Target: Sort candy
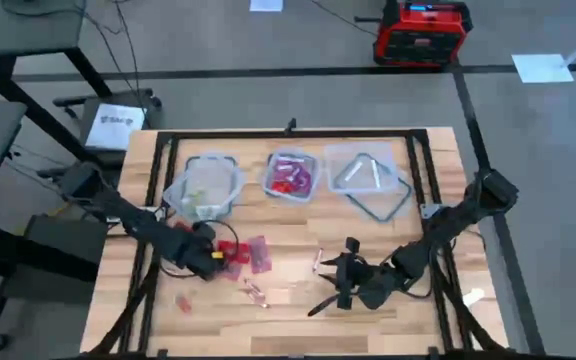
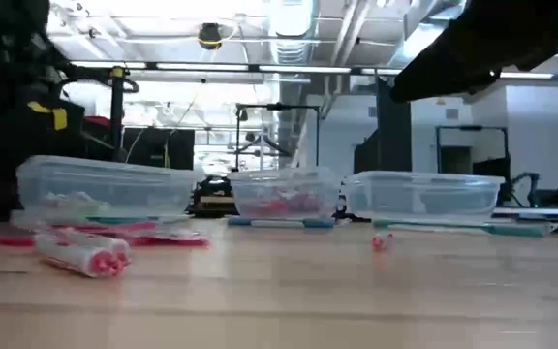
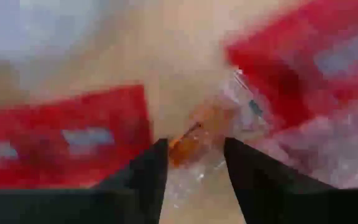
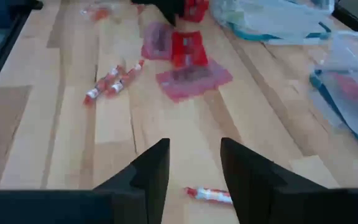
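Small wrapped candies lie loose on the wooden table: red wrappers (image 1: 234, 254), pink wrappers (image 1: 260, 254) and little red-white rolls (image 1: 254, 291). My left gripper (image 1: 211, 258) is low over the red pile and open. An orange candy in clear wrap (image 3: 194, 138) lies between its fingers (image 3: 196, 149). My right gripper (image 1: 336, 280) hovers open toward the table's near right. A red-white roll (image 4: 210, 194) lies on the wood just below its fingertips (image 4: 194, 158). Pink and red wrappers (image 4: 194, 78) lie farther ahead of it. My left gripper comes down from above with one finger (image 3: 148, 174) on each side of the orange candy's near end (image 3: 182, 149), which lies on the table. Whether the fingers touch it cannot be told.
Three clear tubs stand in a row at the far side: the left tub (image 1: 206, 185), the middle tub (image 1: 290, 176) holding red candy, and the right tub (image 1: 368, 172) on its bluish lid. One stray candy (image 1: 183, 300) lies near the left edge. Bare wood (image 1: 288, 325) shows along the near edge.
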Tool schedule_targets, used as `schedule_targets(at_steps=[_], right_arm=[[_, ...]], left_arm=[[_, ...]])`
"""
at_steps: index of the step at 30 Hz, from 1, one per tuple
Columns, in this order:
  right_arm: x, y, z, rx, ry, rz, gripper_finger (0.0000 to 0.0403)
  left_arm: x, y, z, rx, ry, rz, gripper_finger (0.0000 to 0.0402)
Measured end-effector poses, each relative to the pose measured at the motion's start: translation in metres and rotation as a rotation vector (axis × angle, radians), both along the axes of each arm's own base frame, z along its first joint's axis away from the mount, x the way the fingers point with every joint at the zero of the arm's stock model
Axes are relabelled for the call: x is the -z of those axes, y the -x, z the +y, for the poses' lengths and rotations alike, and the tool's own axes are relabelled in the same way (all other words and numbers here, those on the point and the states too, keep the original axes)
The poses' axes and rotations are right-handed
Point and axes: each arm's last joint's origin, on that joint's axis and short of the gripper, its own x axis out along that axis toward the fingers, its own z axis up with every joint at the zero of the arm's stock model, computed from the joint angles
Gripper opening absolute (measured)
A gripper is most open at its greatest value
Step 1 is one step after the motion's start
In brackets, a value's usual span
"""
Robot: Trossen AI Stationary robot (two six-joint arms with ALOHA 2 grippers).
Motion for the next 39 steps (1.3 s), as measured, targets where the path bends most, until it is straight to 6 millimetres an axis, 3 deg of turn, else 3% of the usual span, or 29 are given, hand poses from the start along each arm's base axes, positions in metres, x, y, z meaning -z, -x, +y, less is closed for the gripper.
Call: schedule_targets(at_steps=[6, 10, 17, 25, 28, 30, 33, 36, 39], right_arm=[[0.0, 0.0, 0.0, 0.0, 0.0, 0.0, 0.0132], [0.0, 0.0, 0.0, 0.0, 0.0, 0.0, 0.0132], [0.0, 0.0, 0.0, 0.0, 0.0, 0.0, 0.0132], [0.0, 0.0, 0.0, 0.0, -0.001, 0.0, 0.0132], [0.0, 0.0, 0.0, 0.0, -0.001, -0.001, 0.0132], [0.0, 0.0, 0.0, 0.0, -0.001, 0.0, 0.0132], [0.0, 0.0, 0.0, 0.0, -0.001, 0.0, 0.0132], [0.0, 0.0, 0.0, 0.001, -0.001, 0.0, 0.0132], [0.0, 0.0, 0.0, 0.002, 0.0, 0.0, 0.0132]], left_arm=[[-0.022, -0.013, -0.008, 0.173, -0.005, -0.036, 0.0146], [-0.025, -0.014, -0.008, 0.345, -0.051, -0.022, 0.0146], [-0.004, 0.001, 0.001, 0.367, -0.096, 0.078, 0.0146], [0.017, 0.002, 0.002, 0.36, -0.034, -0.033, 0.0144], [0.018, 0.005, 0.003, 0.303, -0.03, -0.012, 0.0117], [0.018, 0.005, 0.003, 0.295, -0.026, -0.009, 0.0077], [0.012, 0.001, 0.001, 0.316, -0.026, 0.001, 0.0017], [-0.006, -0.006, -0.003, 0.322, -0.025, 0.021, 0.0014], [-0.039, -0.018, -0.006, 0.345, -0.093, -0.003, 0.0006]])
